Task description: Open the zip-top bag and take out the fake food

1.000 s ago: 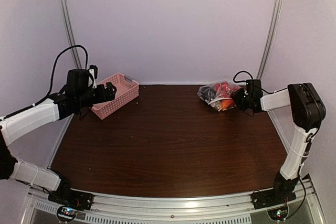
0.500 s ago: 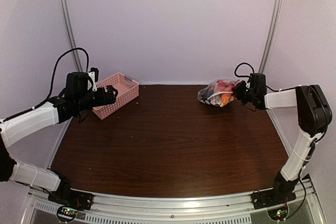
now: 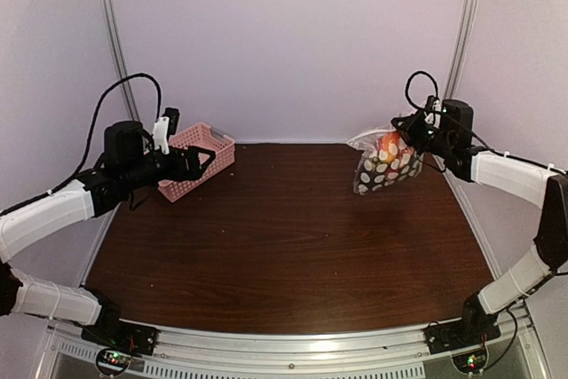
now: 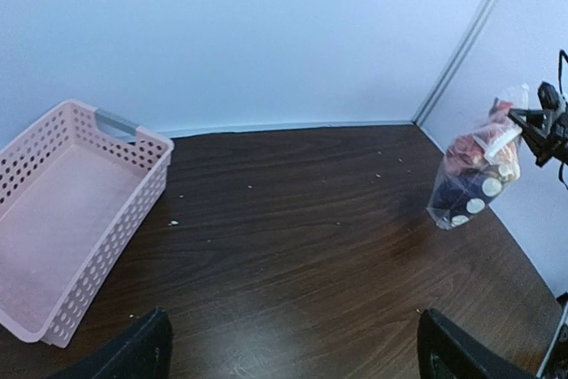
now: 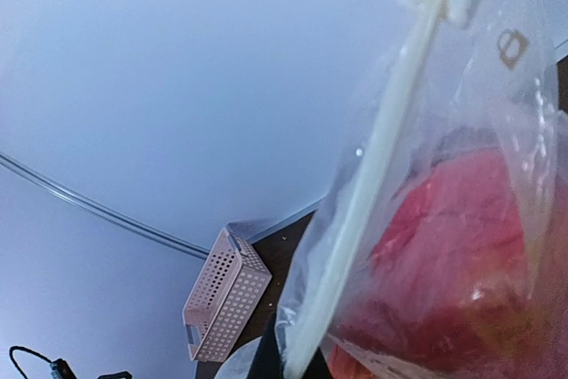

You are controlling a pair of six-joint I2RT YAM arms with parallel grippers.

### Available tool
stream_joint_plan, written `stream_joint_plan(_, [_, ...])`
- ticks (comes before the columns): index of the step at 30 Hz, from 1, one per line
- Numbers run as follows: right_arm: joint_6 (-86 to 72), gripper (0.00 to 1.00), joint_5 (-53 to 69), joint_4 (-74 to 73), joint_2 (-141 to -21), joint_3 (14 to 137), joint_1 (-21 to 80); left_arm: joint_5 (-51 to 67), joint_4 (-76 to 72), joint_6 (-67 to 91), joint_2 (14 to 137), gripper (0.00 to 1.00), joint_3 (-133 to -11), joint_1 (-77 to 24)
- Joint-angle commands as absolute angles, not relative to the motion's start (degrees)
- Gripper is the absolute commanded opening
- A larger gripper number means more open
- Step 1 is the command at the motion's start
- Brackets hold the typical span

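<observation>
Right tool [image 3: 404, 126] clenched on zip-top bag [image 3: 388, 166], apparently at the zip strip [image 5: 382, 157]. The bag hangs far right above the tabletop [image 3: 293, 228], zip end up, with the fake food [image 3: 389, 143] weighing it down. Left tool [image 3: 202, 163] released, jaws wide, by pink basket [image 3: 213, 138] far left, probably free to grab the opposite lip.

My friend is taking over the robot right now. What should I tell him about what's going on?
Left gripper: open, holding nothing, next to the pink basket.
Right gripper: shut on the top edge of the zip-top bag, which hangs from it at the far right of the table.
Fake food: inside the bag.
Done: the bag is gripped and held up.
Left to do: the zip looks shut, so open it, then take the food out.
</observation>
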State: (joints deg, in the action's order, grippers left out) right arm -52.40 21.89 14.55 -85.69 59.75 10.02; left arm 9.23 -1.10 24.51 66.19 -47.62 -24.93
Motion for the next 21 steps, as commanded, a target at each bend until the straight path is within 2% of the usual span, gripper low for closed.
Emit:
stream_joint_plan(1, [-53.9, 0.00, 19.4, 17.3, -77.9, 56.3, 13.4, 14.5, -5.0, 17.9, 66.8, 0.98, -49.5, -30.2])
stream_joint_plan(10, [-56.0, 0.00, 10.4, 16.9, -72.2, 52.3, 23.3, 9.0, -5.1, 2.2, 74.9, 0.94, -59.9, -44.6])
stream_joint_plan(21, [-59.8, 0.00, 2.4, 20.2, -72.3, 48.3, 33.9, 3.2, -7.4, -11.0, 86.4, 0.85, -69.2, -54.7])
